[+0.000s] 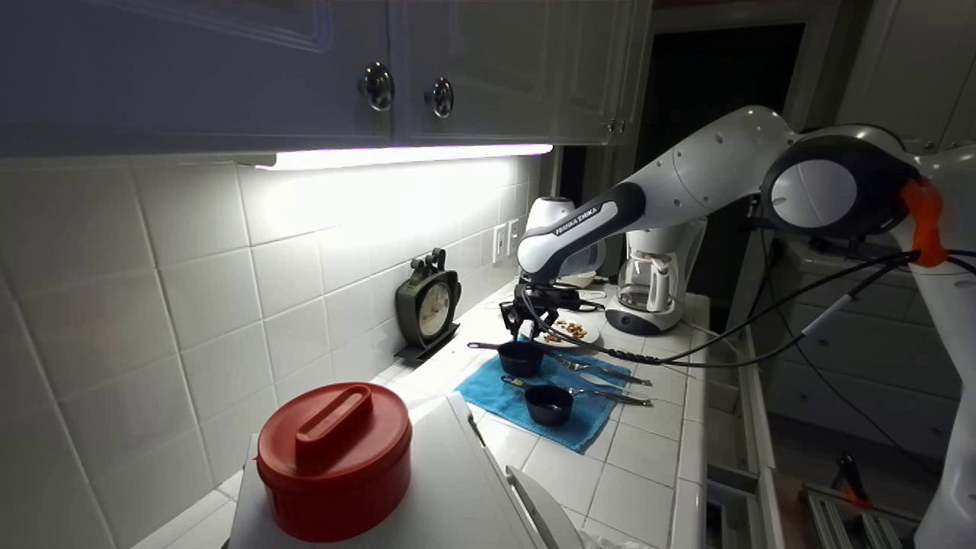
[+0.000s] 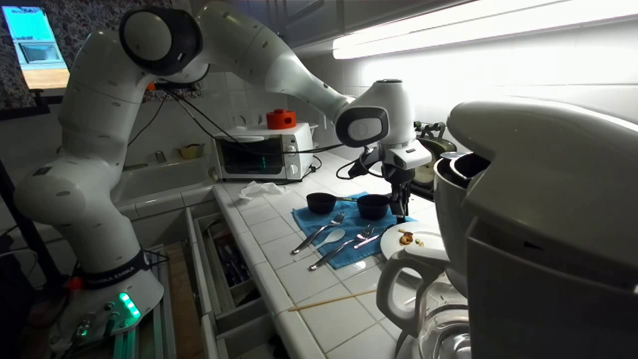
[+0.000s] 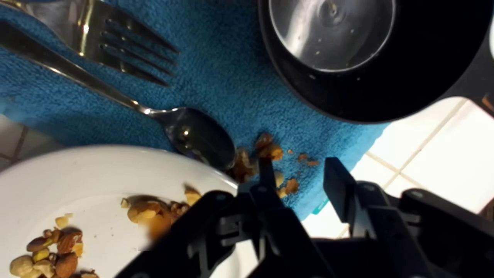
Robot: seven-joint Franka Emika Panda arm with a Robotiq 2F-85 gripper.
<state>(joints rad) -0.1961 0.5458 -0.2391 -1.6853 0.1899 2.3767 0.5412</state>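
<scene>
Jaws spread apart, released, w/ blue towel (image 3: 220, 85) showing thru the gap. Gripper (image 3: 299, 173) comes in from bottom of wrist frame, R of ctr, tips aimed down at towel; can't tell if they touch it. Nut bits (image 3: 266, 146) lie on towel mid-frame, right by tip of the L-hand finger in frame, some btwn tips; contact unclear.

Spoon (image 3: 202, 135) is just L of the bits, bowl end by plate rim. Plate (image 3: 96, 166), w/ more nuts, fills lower L, partly behind that same finger. Fork (image 3: 77, 27) upper L; dark pot (image 3: 424, 77) upper R, near gripper, handle twd R edge. Towel edge runs diag. on R side, white tile past it.

Farther out, in an exterior view: tiled counter (image 2: 344, 326) spreads thru lower ctr, thin stick (image 2: 331, 300) on it; rounded counter edge lower ctr, pulled-out drawer (image 2: 200, 264) L of it. Toaster oven (image 2: 251, 159) upper ctr. Also in an exterior view: tile wall (image 1: 198, 328) on L, upper cabinets (image 1: 191, 69) w/ lit strip (image 1: 412, 157) along bottom, coffee maker (image 1: 640, 316) R of gripper.
</scene>
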